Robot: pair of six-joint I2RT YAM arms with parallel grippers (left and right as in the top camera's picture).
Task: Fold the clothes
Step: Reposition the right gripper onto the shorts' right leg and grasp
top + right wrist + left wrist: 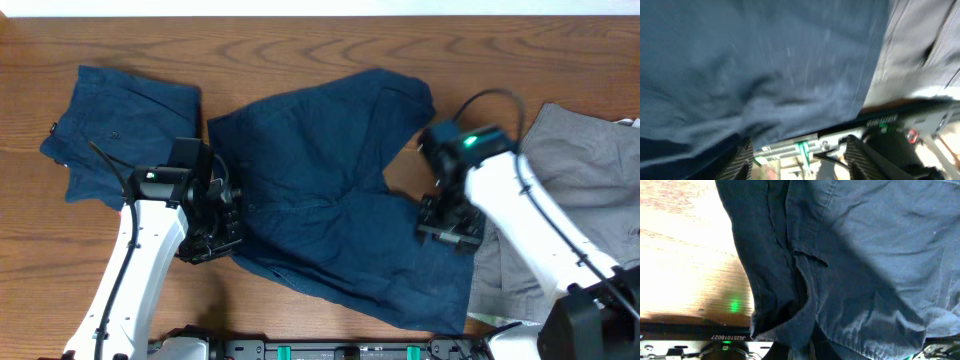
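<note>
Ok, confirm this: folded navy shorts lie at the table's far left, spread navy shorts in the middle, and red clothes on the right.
Not red. The clothes on the right are light grey, as the overhead view shows. The folded navy shorts at far left and the spread navy shorts in the middle are right.

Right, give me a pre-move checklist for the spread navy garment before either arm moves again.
1. Left claw shut on the navy garment: ok; the left wrist view shows its edge bunched at the claw.
2. Right claw open: ok; the fingers stand apart with a gap between them.
3. Right claw clear of cloth: ok; it is up above the cloth.
4. Navy garment lying flat: not ok; it is wrinkled.
5. Grey garment apart from the navy one: not ok; their edges meet at the right.
6. Folded navy pile out of the way: ok.
</note>
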